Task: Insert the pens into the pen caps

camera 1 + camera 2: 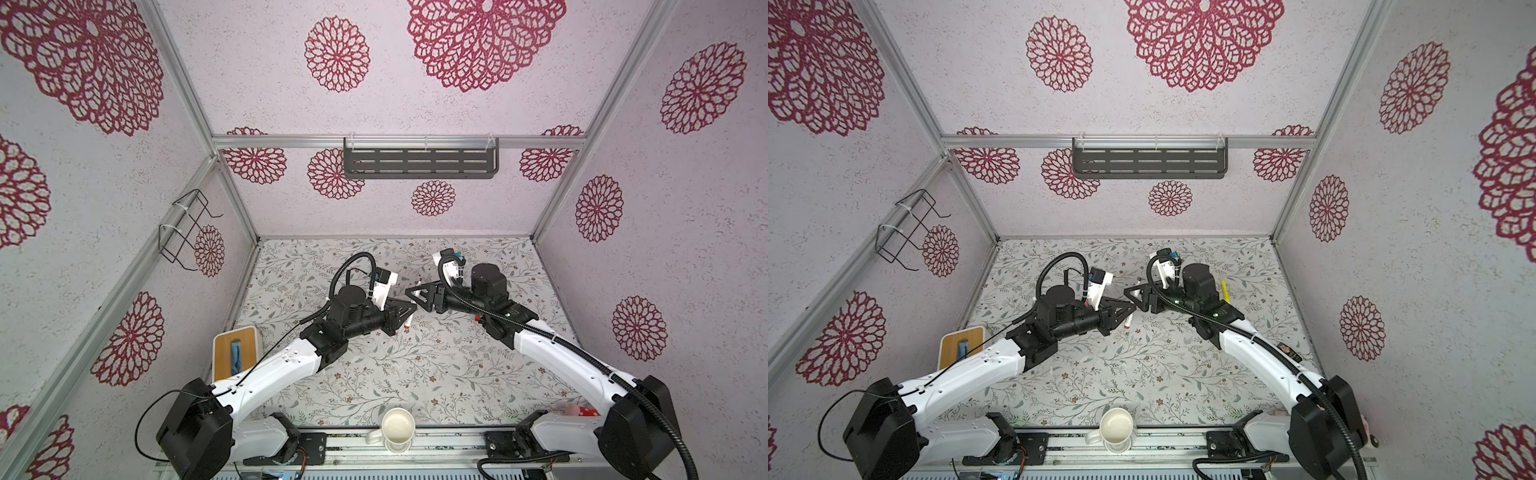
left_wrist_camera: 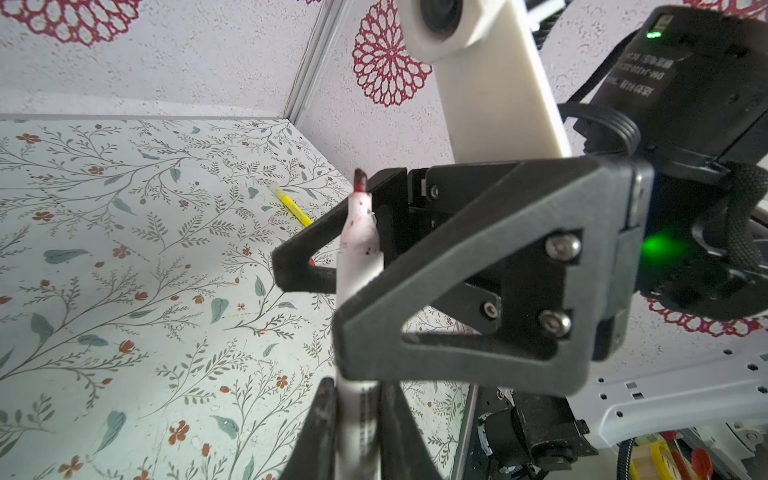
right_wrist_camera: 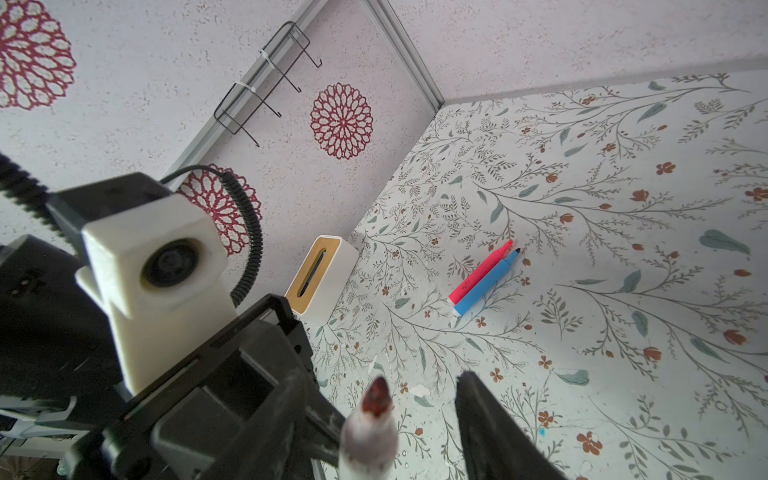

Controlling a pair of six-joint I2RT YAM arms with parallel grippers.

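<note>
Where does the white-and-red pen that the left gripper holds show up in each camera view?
In a top view: white-and-red pen juts from the left gripper, mid-table.
In a top view: same spot.
Left wrist: clamped in that gripper, red tip exposed.
Right wrist: blurred red tip between the right gripper's fingers.
Shared landmark: wood-topped box, in both top views and the right wrist view.

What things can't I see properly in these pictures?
1. Yellow pen: left wrist view, one end behind a finger of the right gripper.
2. White-and-red pen: left wrist view, back end blurred and cut off by the picture's edge.
3. Pen caps: none clearly seen; the red speck by the right arm in a top view is too small.
</note>
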